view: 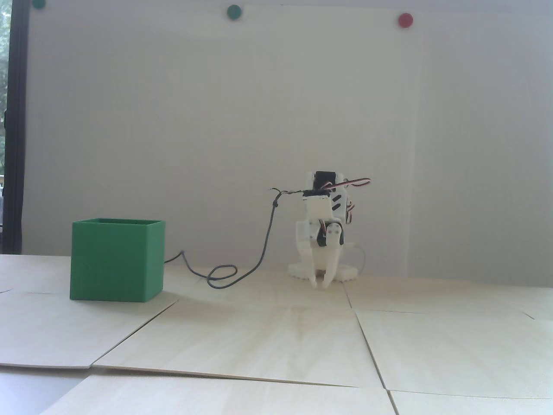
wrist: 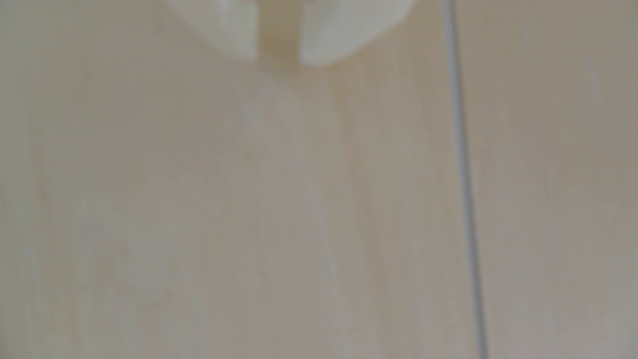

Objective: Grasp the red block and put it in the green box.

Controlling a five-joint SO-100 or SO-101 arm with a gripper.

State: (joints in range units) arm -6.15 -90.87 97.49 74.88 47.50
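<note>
Resting folded, the white plastic arm is seen with its two-finger gripper (view: pixel 322 283) pointed down at the pale wooden table (view: pixel 276 337), jaws slightly apart with nothing between them — confirmed in the wrist view. The matte green cube-shaped box (view: pixel 116 261) stands well apart at the fixed view's left. The red block is not visible in either view — handling and grip point cannot be judged.
</note>
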